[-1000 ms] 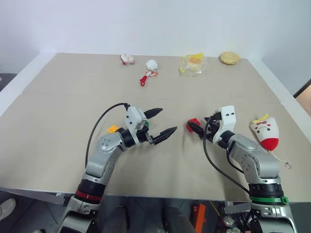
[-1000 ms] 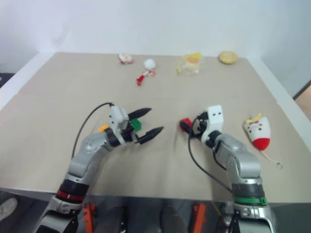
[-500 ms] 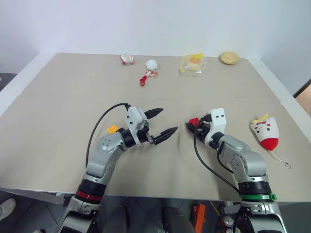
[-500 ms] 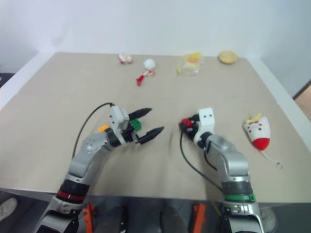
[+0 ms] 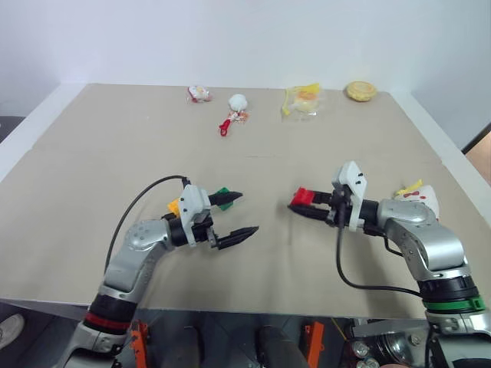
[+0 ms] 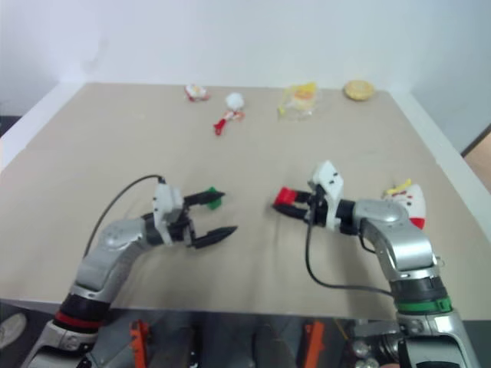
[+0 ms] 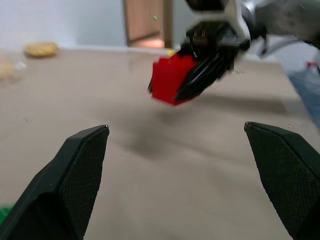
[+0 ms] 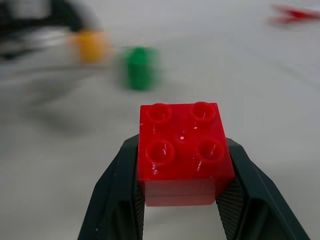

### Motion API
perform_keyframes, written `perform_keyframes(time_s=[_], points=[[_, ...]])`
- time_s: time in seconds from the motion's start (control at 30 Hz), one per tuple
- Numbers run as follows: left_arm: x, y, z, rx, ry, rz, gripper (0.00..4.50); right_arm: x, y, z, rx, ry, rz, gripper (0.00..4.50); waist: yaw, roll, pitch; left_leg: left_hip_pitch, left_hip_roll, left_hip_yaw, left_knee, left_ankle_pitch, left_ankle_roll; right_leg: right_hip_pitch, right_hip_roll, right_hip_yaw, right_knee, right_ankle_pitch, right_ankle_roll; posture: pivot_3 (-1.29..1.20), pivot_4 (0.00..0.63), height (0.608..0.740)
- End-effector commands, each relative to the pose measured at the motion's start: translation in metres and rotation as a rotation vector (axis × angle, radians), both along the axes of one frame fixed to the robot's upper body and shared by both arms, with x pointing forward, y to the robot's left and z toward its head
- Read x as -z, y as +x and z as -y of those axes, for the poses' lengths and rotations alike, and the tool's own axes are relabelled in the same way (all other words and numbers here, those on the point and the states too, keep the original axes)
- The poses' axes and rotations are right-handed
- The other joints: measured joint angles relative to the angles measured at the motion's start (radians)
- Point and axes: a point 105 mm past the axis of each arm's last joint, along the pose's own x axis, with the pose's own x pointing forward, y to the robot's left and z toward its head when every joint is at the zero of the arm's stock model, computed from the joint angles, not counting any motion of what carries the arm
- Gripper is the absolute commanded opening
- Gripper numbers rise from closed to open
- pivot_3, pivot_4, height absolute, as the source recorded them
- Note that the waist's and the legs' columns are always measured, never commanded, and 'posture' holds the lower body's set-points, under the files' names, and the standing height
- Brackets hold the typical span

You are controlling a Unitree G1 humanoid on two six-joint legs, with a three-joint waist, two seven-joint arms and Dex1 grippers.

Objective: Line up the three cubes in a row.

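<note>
The red cube [image 8: 183, 152] is clamped between the two black fingers of the right gripper [image 5: 307, 205] and is carried clear of the table [image 5: 92, 153], with its shadow seen on the surface below it in the left wrist view. Its four studs are turned toward the right wrist camera. The green cube [image 5: 223, 193] is set on the table near the left gripper [image 5: 234, 215], just beside the upper finger, and the yellow-orange cube [image 5: 175, 206] lies close to it, further to the robot's left, partly hidden by the wrist. The left gripper's jaws are spread wide apart and nothing is held between them; it is pointed toward the red cube. A white-and-red plush chicken [image 5: 418, 201] is placed behind the right forearm. Several small toys [image 5: 234, 111] are laid along the far edge of the table.
</note>
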Motion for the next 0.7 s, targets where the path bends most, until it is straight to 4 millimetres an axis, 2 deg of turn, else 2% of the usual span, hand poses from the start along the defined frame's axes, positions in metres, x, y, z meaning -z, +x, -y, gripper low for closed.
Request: perform_keyframes(time_s=[0.03, 0.3, 0.5, 0.57, 0.7], points=[[-0.011, -0.013, -0.004, 0.065, -0.001, 0.035, 4.5, 0.01, -0.016, 0.0, -0.197, -0.086, -0.014, 1.28, 0.0, 0.0, 0.0, 0.0, 0.0, 0.0, 0.0, 0.0, 0.0, 0.0, 0.0, 0.0, 0.0, 0.0, 0.0, 0.0, 0.15, 0.738], [-0.009, -0.022, -0.008, 0.059, 0.014, 0.018, 4.5, 0.044, -0.022, 0.005, -0.339, -0.219, -0.054, 1.28, 0.0, -0.001, 0.001, 0.0, 0.0, 0.0, 0.001, 0.0, 0.0, 0.0, -0.001, -0.001, 0.0, 0.0, 0.0, 0.0, 0.15, 0.738], [-0.006, -0.028, -0.008, 0.061, 0.021, 0.003, 4.5, 0.052, -0.017, 0.006, -0.33, -0.244, -0.029, 1.28, 0.001, -0.001, 0.001, 0.0, 0.0, 0.0, 0.001, 0.0, 0.0, 0.0, 0.0, -0.001, 0.0, 0.0, -0.001, 0.0, 0.15, 0.738], [-0.007, -0.027, -0.008, 0.06, 0.023, 0.005, 4.5, 0.053, -0.015, 0.007, -0.324, -0.254, -0.015, 2.32, 0.001, -0.001, 0.001, 0.0, 0.0, 0.0, 0.001, 0.0, 0.0, 0.0, 0.0, -0.001, 0.0, 0.001, -0.001, 0.0, 0.15, 0.738], [-0.009, -0.025, -0.006, 0.052, 0.018, 0.013, 4.5, 0.05, -0.017, 0.007, -0.325, -0.241, -0.012, 3.65, 0.001, -0.001, 0.001, 0.0, 0.0, 0.0, 0.002, 0.001, -0.001, 0.0, -0.001, -0.001, 0.0, 0.001, -0.001, 0.0, 0.15, 0.738]])
